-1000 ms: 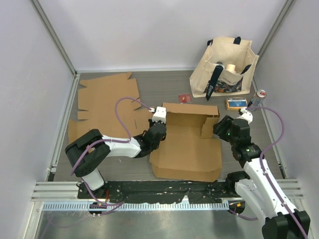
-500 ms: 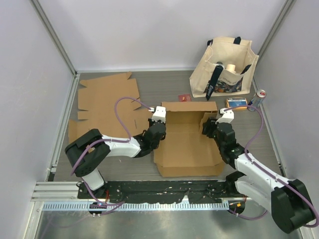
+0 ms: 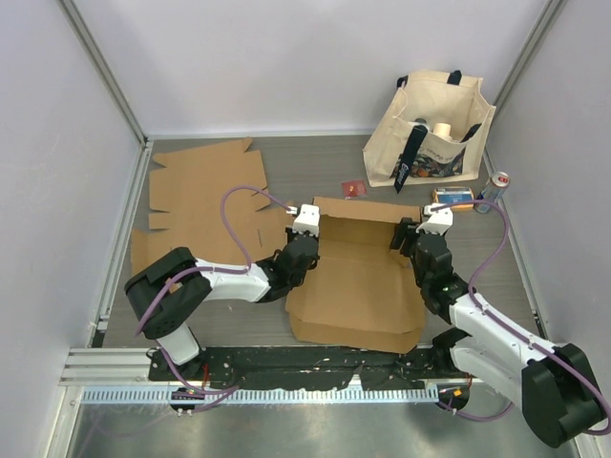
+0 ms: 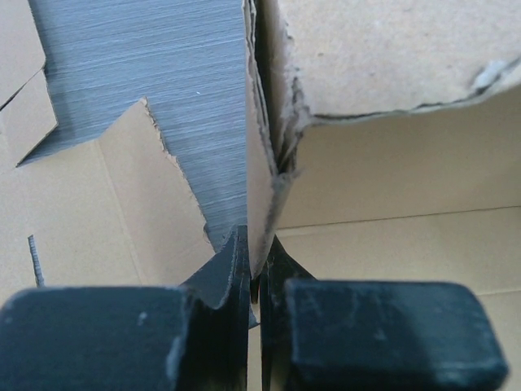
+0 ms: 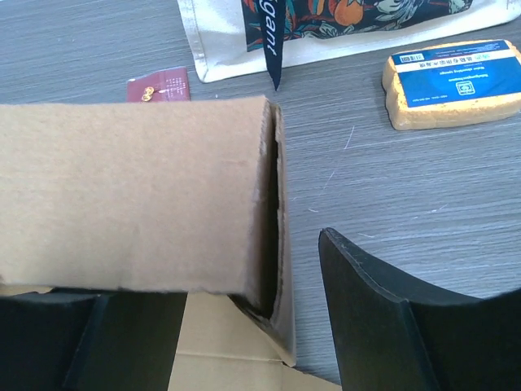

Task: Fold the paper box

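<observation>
Cardboard box, brown and shallow, lies half-folded in the middle of the grey wood-grain table, just ahead of the 2 arm bases. Its floor is flat, its rear wall stands up, and its front edge is toward the arms.

The left gripper is at the box's left wall. In the left wrist view this gripper is clenched on the thin upright edge of that wall, the 2 black fingers pressed against either face of the cardboard.

The right gripper is at the rear right corner of the box. In the right wrist view its jaws are spread wide around the end of the upright panel. The right-hand finger stands apart from the cardboard with bare table showing between them, while the other finger is mostly hidden behind the panel. It grips nothing.

A large flat sheet of brown die-cut cardboard lies on the table's left side, next to the box. A cream canvas tote bag stands at the rear right. Near it lie a small red card, a yellow sponge with a blue label and a drinks can.
</observation>
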Motion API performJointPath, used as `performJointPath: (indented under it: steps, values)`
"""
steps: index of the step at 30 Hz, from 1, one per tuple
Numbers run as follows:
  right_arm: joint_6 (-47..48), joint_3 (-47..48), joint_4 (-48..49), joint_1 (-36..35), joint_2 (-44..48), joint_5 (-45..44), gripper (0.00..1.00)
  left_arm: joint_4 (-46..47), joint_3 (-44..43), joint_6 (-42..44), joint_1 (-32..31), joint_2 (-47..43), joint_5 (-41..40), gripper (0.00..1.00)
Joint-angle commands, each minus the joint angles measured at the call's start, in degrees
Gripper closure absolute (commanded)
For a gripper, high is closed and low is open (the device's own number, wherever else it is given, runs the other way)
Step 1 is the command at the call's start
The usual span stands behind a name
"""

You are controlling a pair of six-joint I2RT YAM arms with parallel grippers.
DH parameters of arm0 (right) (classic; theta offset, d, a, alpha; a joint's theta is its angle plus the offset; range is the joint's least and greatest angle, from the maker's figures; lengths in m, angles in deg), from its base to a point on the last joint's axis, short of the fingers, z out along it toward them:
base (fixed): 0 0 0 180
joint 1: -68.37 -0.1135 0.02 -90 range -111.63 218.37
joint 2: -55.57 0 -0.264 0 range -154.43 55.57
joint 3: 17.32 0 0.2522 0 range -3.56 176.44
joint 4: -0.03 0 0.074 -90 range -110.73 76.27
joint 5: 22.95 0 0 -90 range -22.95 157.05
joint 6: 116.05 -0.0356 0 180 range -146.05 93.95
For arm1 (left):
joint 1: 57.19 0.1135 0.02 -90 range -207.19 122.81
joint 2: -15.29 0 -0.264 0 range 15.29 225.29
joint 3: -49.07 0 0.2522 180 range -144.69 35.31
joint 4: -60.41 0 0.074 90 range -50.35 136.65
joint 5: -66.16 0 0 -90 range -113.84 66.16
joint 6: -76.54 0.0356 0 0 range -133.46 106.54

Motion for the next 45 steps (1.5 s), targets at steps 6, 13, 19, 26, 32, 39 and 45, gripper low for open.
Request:
performJointPath:
  steps: [6,13,19,26,32,39,45]
  values:
    - [0.9,2.0,1.5,2.2,-3.8,2.6,0.38,2.3,-1.4,-0.7,0.2,-0.6,0.3,1.0]
    - [-1.3,7.7,-4.0,1.8,-10.8,-2.2,0.67,0.6,-2.4,-2.7,0.2,-1.4,0.4,1.0]
    - [-3.0,10.5,-3.0,-1.2,-16.8,-11.7,0.99,-1.8,-3.7,-5.5,0.1,-1.6,-1.3,1.0]
    - [-0.6,15.0,2.4,-14.1,-25.8,-40.2,0.99,-5.3,-6.6,-7.0,-0.1,-1.3,-4.6,1.0]
    - [-3.4,12.6,-0.5,-7.8,-19.8,-17.1,0.74,-5.7,-5.9,-7.1,-0.1,-1.7,-5.6,1.0]
    - [-10.4,18.0,-28.9,-6.3,-10.1,-1.1,0.36,-6.0,-6.4,-5.9,0.0,-1.4,-5.5,1.0]
    - [-14.8,18.7,-36.6,-6.2,-3.0,4.0,0.27,-5.5,-4.6,-6.1,0.1,-3.0,-1.6,0.54]
